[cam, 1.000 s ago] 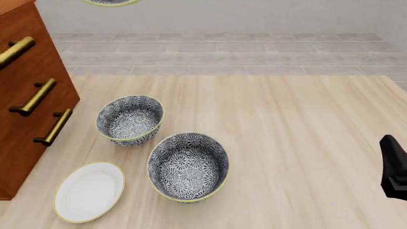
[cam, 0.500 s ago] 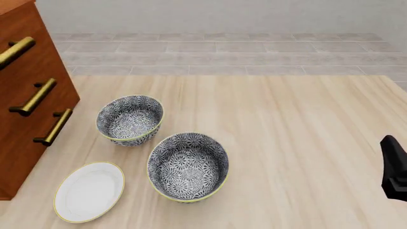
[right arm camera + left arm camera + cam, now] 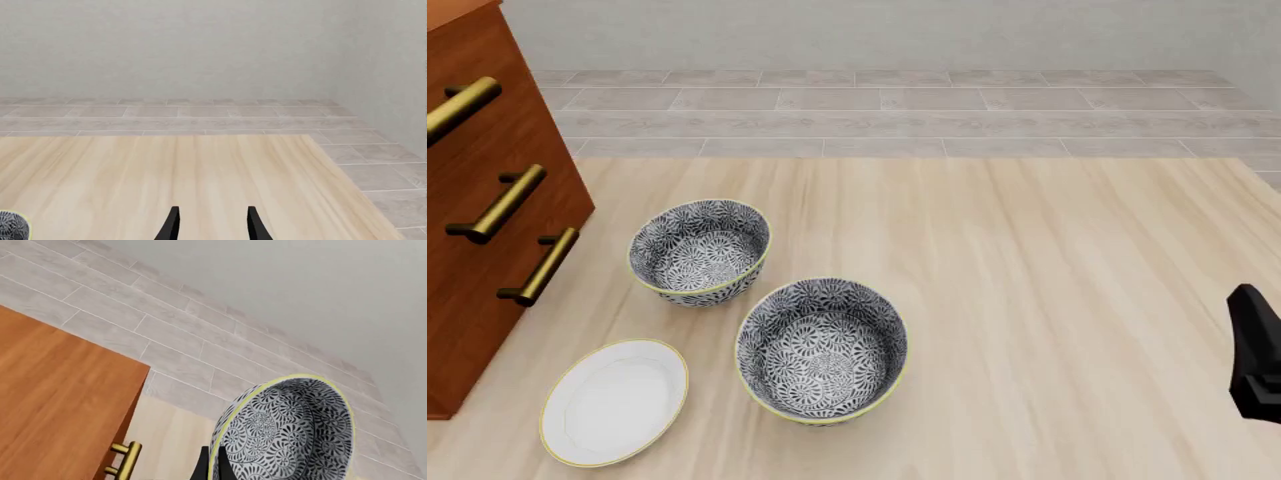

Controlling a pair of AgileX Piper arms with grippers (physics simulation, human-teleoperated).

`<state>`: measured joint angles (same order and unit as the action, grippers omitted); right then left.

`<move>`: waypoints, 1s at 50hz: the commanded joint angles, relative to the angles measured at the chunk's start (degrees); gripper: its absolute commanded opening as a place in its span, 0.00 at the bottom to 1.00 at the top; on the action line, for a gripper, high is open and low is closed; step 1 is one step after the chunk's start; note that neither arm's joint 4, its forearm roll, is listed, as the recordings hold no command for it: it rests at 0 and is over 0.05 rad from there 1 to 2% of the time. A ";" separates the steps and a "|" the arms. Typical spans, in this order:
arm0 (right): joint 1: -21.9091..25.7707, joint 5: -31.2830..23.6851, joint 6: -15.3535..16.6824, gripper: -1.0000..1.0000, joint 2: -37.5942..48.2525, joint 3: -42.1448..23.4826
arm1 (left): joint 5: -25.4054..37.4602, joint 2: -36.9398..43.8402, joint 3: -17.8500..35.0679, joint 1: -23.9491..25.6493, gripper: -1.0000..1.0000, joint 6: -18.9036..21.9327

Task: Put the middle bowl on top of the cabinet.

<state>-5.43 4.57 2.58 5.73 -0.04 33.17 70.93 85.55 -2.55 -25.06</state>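
Tall reddish-brown wooden drawer cabinet with brass bar handles (image 3: 487,190) stands at the far-left edge of the light wood table (image 3: 1041,300); in the left wrist view its flat top (image 3: 53,400) shows bare, nothing resting on it there.

Middle bowl, deep, round, blue-and-white floral with a thin yellow rim (image 3: 283,432): lifted, carried by the left gripper (image 3: 212,467), tilted hard on edge, above and off the cabinet's table-side edge. Not visible in the front view, so it's out of that frame. The dark fingers sit at the rim and look clamped on it, one outside and one inside the wall, though only their stubs show.

Two matching floral bowls on the table: near one (image 3: 822,350), far one (image 3: 699,251), close together, whether touching I can't tell. Flat white yellow-rimmed plate (image 3: 614,402) near-left of them, beside the cabinet base.

Right gripper (image 3: 211,225): parked at the right edge, fingers parted, holding nothing.

Progress estimate: pick and lift done. Left: move over the cabinet top, level, set down, release.

Writing/brands: none readable anywhere.
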 commanded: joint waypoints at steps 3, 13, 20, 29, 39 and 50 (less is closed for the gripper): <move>-0.04 -1.17 0.36 1.00 -1.40 -0.02 | 2.19 1.52 2.41 -4.79 0.00 -2.34; -0.25 -0.61 0.73 1.00 -1.05 -0.07 | 4.98 2.53 4.80 -6.95 0.00 -3.95; -0.24 -0.13 0.85 1.00 -0.70 -0.09 | 5.90 2.96 4.92 -7.82 0.00 -5.83; -0.24 -0.03 0.91 1.00 -0.56 -0.14 | 6.75 3.16 5.53 -10.10 0.00 -7.95; -0.40 -1.55 0.88 1.00 -2.11 -0.23 | 6.97 3.69 5.65 -12.17 0.00 -9.80; -0.32 -2.02 0.89 1.00 -2.57 -0.25 | 7.48 4.63 6.47 -14.42 0.00 -11.21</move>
<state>-5.74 3.12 3.44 3.73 -0.26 40.35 75.00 91.10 -15.08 -35.18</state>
